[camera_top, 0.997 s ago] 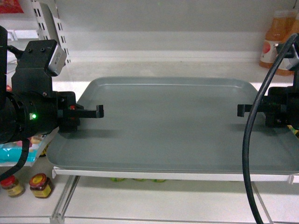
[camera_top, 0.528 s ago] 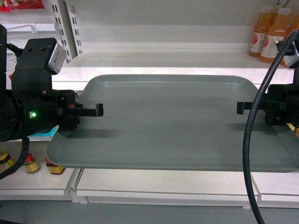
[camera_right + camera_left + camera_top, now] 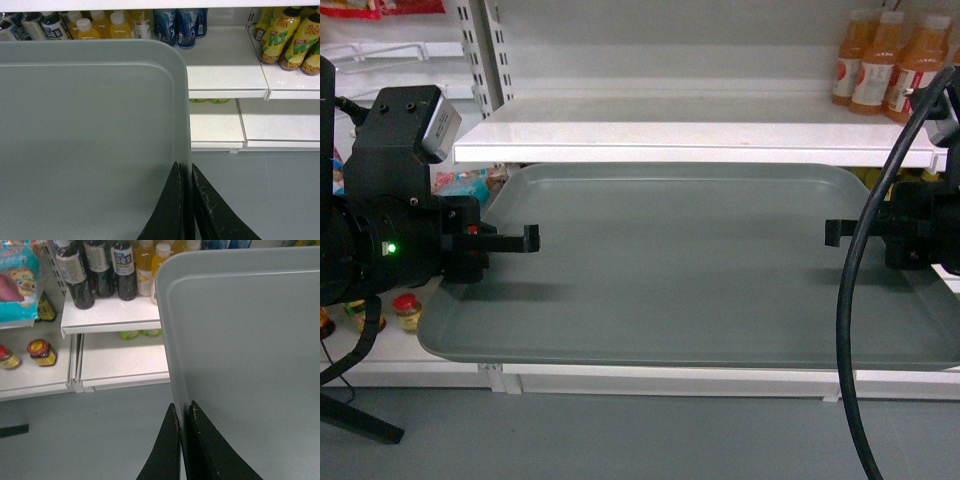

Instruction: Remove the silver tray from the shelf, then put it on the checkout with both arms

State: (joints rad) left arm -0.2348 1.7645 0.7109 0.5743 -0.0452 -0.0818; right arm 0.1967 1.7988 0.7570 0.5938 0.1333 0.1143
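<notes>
We're holding the large flat grey-silver tray with rounded corners (image 3: 690,265) level between both arms, out in front of the white metal shelf board (image 3: 700,140) and clear of it, with grey floor (image 3: 650,435) showing under its near edge. On our left, the black two-finger left gripper (image 3: 525,240) is clamped onto the tray's left rim; in the left wrist view its two dark fingers (image 3: 167,450) sit pressed together with the thin raised rim (image 3: 167,340) pinched between them. On our right, the black right gripper (image 3: 835,233) grips the opposite rim the same way, and the right wrist view shows its fingers (image 3: 172,210) closed on that edge, one inside and one outside. A small green light (image 3: 390,248) glows on the bulky black left arm (image 3: 380,230), and a thick black cable (image 3: 850,330) loops down in front of the tray's right side.

Behind the tray, orange juice bottles (image 3: 885,65) stand on the shelf at upper right. The left wrist view takes in dark bottles with pale labels (image 3: 95,270) on a lower shelf, plus small red-lidded jars (image 3: 41,351) further left. The right wrist view shows white-capped bottles (image 3: 100,25) and green-labelled drinks (image 3: 292,40) on white shelving.
</notes>
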